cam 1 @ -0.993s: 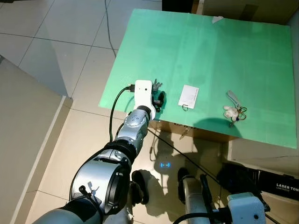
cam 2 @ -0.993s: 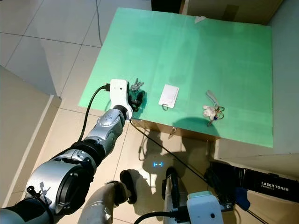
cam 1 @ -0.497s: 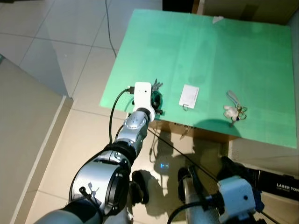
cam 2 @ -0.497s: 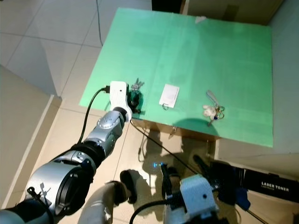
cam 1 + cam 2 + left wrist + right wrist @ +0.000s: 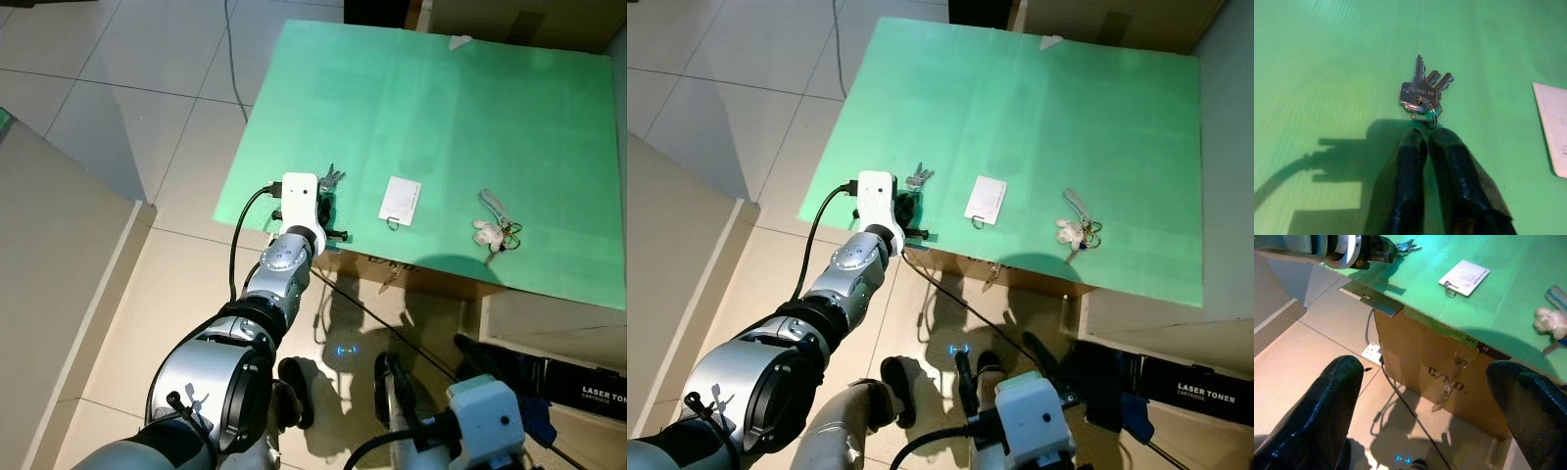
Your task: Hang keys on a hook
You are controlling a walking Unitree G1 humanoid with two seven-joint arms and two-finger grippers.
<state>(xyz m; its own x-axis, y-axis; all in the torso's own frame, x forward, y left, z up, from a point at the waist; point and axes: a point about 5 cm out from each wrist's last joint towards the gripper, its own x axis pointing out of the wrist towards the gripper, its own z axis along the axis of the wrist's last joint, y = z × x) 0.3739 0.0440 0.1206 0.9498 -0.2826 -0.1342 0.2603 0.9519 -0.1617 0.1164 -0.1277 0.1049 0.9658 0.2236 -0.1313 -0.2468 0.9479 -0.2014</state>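
A bunch of silver keys (image 5: pixel 1423 91) on a small green ring lies near the front left corner of the green table top (image 5: pixel 441 108). My left gripper (image 5: pixel 1426 130) rests on the table just in front of the keys (image 5: pixel 333 179), its two black fingers shut together on the ring. A grey metal plate (image 5: pixel 1371 298) sticks out from the table's front edge below that gripper. My right gripper (image 5: pixel 1004 357) hangs a little above table height in front of the table, open, with nothing between its fingers (image 5: pixel 1317 416).
A white card (image 5: pixel 400 199) with a ring and a keychain with a white plush toy (image 5: pixel 490 230) lie to the right on the table. A cardboard box (image 5: pixel 1449 377) stands under the table. A black toner box (image 5: pixel 588 387) and cables lie on the tiled floor.
The left gripper's fingers have drawn together at the keys' ring. The right arm has stayed low in the view, its wrist moving a little left.
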